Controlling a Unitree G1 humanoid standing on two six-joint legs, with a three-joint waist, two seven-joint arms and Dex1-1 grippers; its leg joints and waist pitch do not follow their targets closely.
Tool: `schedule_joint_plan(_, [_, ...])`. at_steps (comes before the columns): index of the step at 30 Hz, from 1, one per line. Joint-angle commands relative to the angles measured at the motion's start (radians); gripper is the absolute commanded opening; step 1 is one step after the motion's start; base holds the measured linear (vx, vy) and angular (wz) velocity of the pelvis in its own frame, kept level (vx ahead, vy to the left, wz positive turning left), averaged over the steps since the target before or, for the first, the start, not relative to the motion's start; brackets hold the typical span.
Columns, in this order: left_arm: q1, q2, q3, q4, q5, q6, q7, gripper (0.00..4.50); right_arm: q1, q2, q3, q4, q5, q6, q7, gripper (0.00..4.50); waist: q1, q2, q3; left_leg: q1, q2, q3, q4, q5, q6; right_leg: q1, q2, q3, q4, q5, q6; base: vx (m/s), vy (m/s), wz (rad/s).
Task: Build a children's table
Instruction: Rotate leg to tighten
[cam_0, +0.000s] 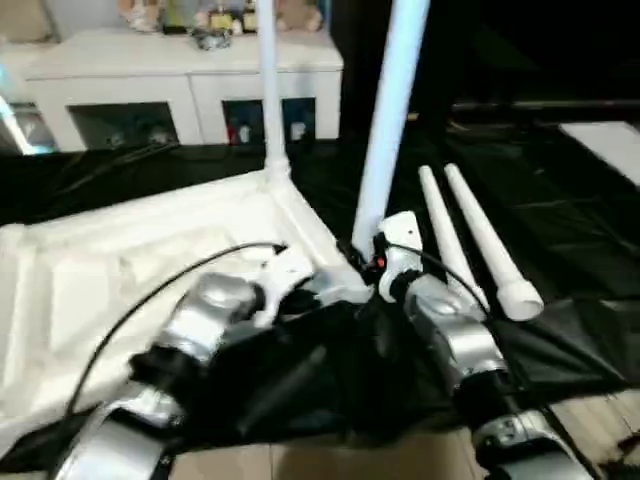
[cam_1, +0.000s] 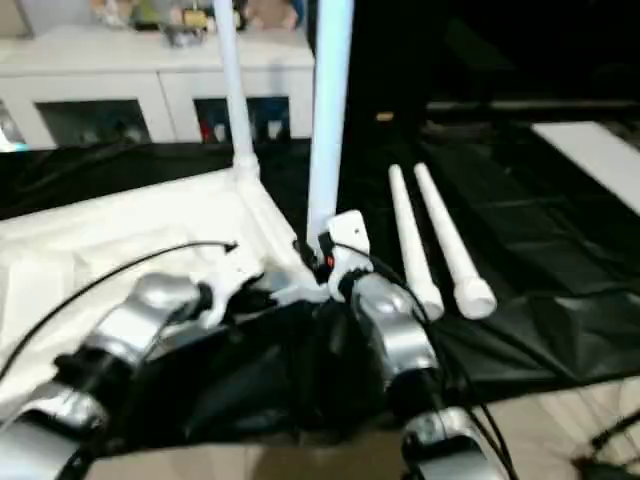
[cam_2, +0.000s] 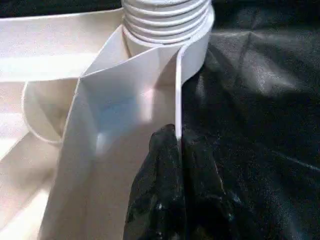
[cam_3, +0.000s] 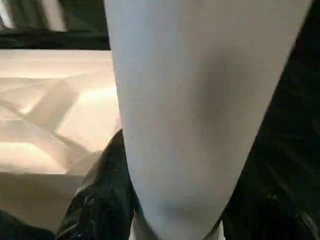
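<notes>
- A black cloth (cam_0: 560, 250) drapes the work surface, wrinkled and hanging in folds at the near edge.
- Pale wood-look floor (cam_0: 590, 420) shows below the cloth at the near right.
- A low white cabinet (cam_0: 180, 75) stands at the back with open dark compartments holding small items.
- Small blurred objects (cam_0: 215, 20) sit on its top.
- A white flat panel (cam_0: 610, 145) lies at the far right.

In the left half of the frame you see the large white plastic tabletop (cam_0: 130, 260) lying upside down on the black cloth (cam_0: 560, 250). One white tubular leg (cam_0: 270, 90) stands at its far corner. Your right gripper (cam_0: 372, 262) is at a second upright leg (cam_0: 392, 110). Two loose legs (cam_0: 480, 240) lie at centre right.
</notes>
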Motion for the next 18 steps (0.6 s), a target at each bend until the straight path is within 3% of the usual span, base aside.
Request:
schedule_joint_plan(1, [-0.005,-0.046,-0.012,0.049,0.033,0.069,0.112,0.0,0.023,0.054,0.023,0.181,-0.012,0.106,-0.077,1.85,0.01,-0.07,-0.032,0.136,0.037,-0.007,0.1,-0.521,-0.117,-0.14,-0.123,0.077,-0.223,-0.778,-0.009,-0.02,-0.103,0.19])
schedule_joint_plan(2, [-0.005,-0.046,-0.012,0.049,0.033,0.069,0.112,0.0,0.023,0.054,0.023,0.181,-0.012,0.106,-0.077,1.85,0.007,-0.034,-0.007,0.015,-0.019,-0.132,0.163,-0.101,0.001,-0.046,-0.181,0.151,-0.27,-0.898,-0.068,0.062,-0.103,0.09])
schedule_joint_plan(3, [-0.02,-0.075,-0.011,0.058,0.041,0.092,0.14,0.0,-0.006,0.082,-0.007,0.225,0.006,0.112,-0.126,1.85,0.015,-0.032,-0.009,-0.047,-0.018,-0.163,0.16,-0.05,-0.014,0.03,-0.182,0.148,-0.239,-0.8,-0.082,0.121,0.018,-0.44])
schedule_joint_plan(4, [-0.031,-0.096,-0.011,0.064,0.046,0.108,0.161,0.0,-0.031,0.104,-0.034,0.261,0.026,0.122,-0.157,1.85,0.022,-0.018,-0.018,-0.05,0.034,-0.148,0.017,-0.055,-0.091,0.049,-0.092,0.074,-0.16,-0.366,-0.095,0.022,0.1,-0.18])
schedule_joint_plan(5, [-0.031,-0.096,-0.011,0.064,0.046,0.108,0.161,0.0,-0.031,0.104,-0.034,0.261,0.026,0.122,-0.157,1.85,0.02,-0.006,-0.031,0.009,0.043,-0.133,-0.006,-0.097,-0.112,0.011,-0.049,0.049,-0.148,-0.186,-0.104,0.022,0.1,-0.18])
schedule_joint_plan(6, [-0.037,-0.11,-0.009,0.063,0.056,0.123,0.177,0.0,-0.061,0.123,-0.053,0.299,0.03,0.121,-0.177,1.85,-0.013,0.0,-0.024,0.05,0.066,-0.13,-0.034,-0.412,-0.111,-0.022,-0.025,0.056,-0.138,-0.102,-0.118,-0.132,0.027,0.38])
schedule_joint_plan(7, [-0.038,-0.111,-0.009,0.063,0.057,0.124,0.179,0.0,-0.065,0.126,-0.056,0.304,0.031,0.122,-0.179,1.85,-0.017,0.007,-0.024,0.06,0.067,-0.124,-0.039,-0.523,-0.11,-0.028,-0.031,0.058,-0.144,-0.128,-0.129,-0.102,-0.001,0.23])
schedule_joint_plan(8, [-0.038,-0.112,-0.01,0.061,0.061,0.129,0.183,0.0,-0.075,0.132,-0.066,0.314,0.038,0.124,-0.185,1.85,-0.025,0.011,-0.017,0.053,0.056,-0.114,-0.046,-0.616,-0.099,-0.027,-0.044,0.066,-0.166,-0.23,-0.125,-0.102,-0.001,0.23])
schedule_joint_plan(9, [-0.037,-0.109,-0.014,0.055,0.063,0.132,0.182,0.0,-0.081,0.131,-0.064,0.319,0.033,0.122,-0.187,1.85,-0.036,0.009,-0.015,0.039,0.055,-0.122,-0.055,-0.656,-0.106,-0.018,-0.053,0.066,-0.181,-0.317,-0.094,0.0,0.0,0.0])
schedule_joint_plan(11, [-0.034,-0.094,-0.023,0.047,0.071,0.142,0.176,0.0,-0.096,0.13,-0.069,0.34,0.021,0.115,-0.187,1.85,-0.04,-0.002,-0.023,0.023,0.054,-0.126,-0.062,-0.613,-0.099,-0.003,-0.061,0.066,-0.187,-0.31,-0.06,0.0,0.0,0.0])
schedule_joint_plan(12, [-0.034,-0.093,-0.023,0.048,0.072,0.143,0.177,0.0,-0.098,0.131,-0.07,0.342,0.021,0.114,-0.188,1.85,-0.039,-0.004,-0.029,0.02,0.054,-0.122,-0.062,-0.541,-0.087,0.0,-0.064,0.069,-0.185,-0.245,-0.065,0.0,0.0,0.0])
schedule_joint_plan(14, [-0.036,-0.086,-0.019,0.053,0.075,0.143,0.18,0.0,-0.112,0.131,-0.078,0.362,0.019,0.108,-0.189,1.85,-0.035,-0.005,-0.027,0.017,0.057,-0.109,-0.061,-0.449,-0.066,-0.004,-0.063,0.072,-0.187,-0.154,-0.091,0.0,0.0,0.0])
schedule_joint_plan(18, [-0.041,-0.084,-0.016,0.054,0.075,0.149,0.182,0.0,-0.138,0.132,-0.096,0.401,0.011,0.092,-0.187,1.85,-0.036,-0.013,-0.023,0.021,0.055,-0.104,-0.061,-0.521,-0.07,-0.016,-0.071,0.075,-0.203,-0.348,-0.071,0.0,0.0,0.0])
